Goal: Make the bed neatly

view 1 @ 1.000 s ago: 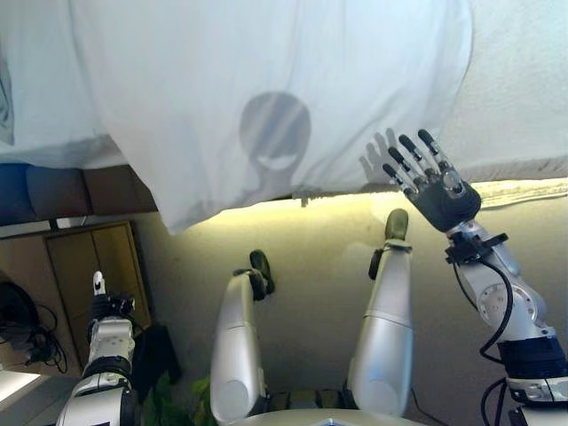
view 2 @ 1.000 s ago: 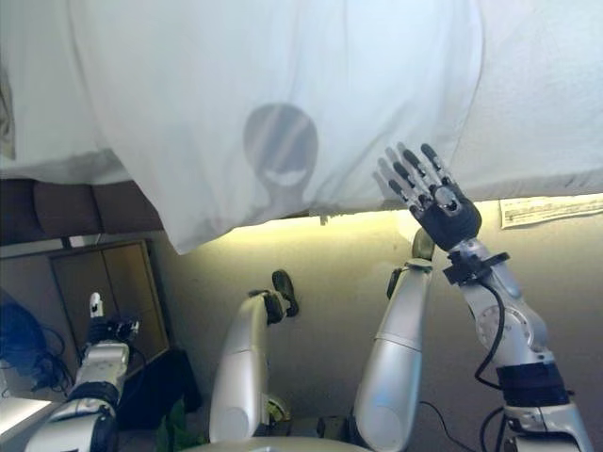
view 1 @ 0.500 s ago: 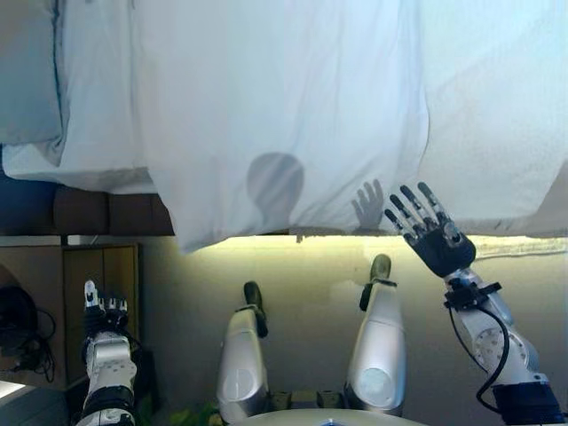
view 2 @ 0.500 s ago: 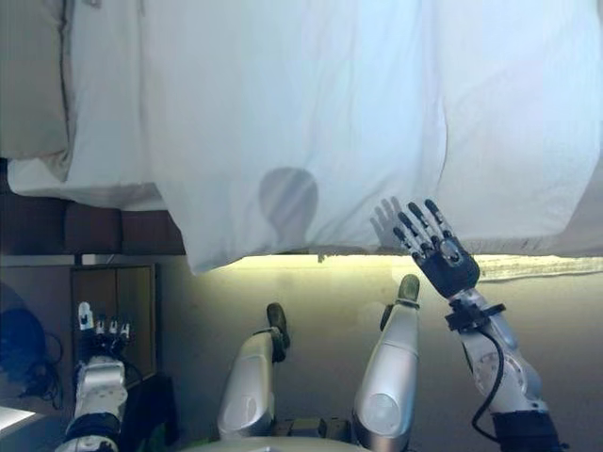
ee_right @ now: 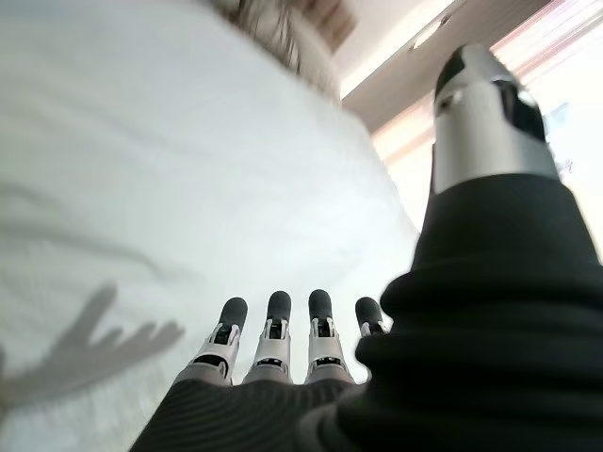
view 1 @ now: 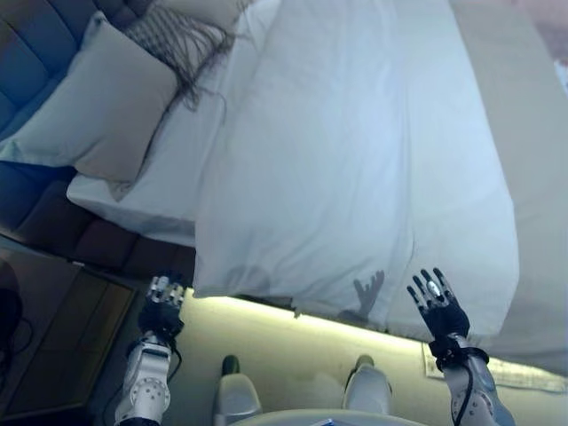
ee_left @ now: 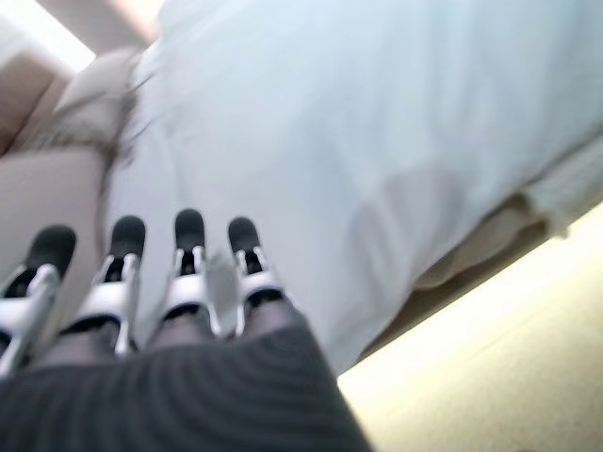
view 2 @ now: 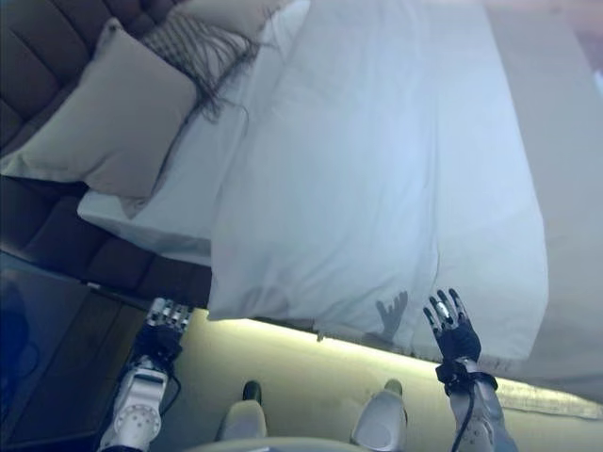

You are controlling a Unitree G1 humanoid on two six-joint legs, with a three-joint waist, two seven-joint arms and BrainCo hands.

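A white duvet (view 1: 355, 160) lies across the bed, its near edge hanging over the side. A beige pillow (view 1: 106, 106) leans at the head end by a dark fringed throw (view 1: 182, 44). My left hand (view 1: 161, 311) is open, raised just below the duvet's near left corner, apart from it. Its straight fingers (ee_left: 184, 282) show in the left wrist view, facing the duvet (ee_left: 377, 122). My right hand (view 1: 441, 312) is open with fingers spread, in front of the duvet's hanging edge. Its fingers (ee_right: 283, 344) are straight and hold nothing.
A dark tufted headboard (view 1: 27, 53) stands at the left. A wooden nightstand (view 1: 53, 346) is at the lower left. A lit strip (view 1: 293, 317) runs under the bed's edge. A bare beige sheet (view 1: 524, 133) shows at the bed's right.
The camera has tilted up, so most of the bed now shows. My left hand has risen to the duvet's corner. My right hand stays open by the hanging edge.
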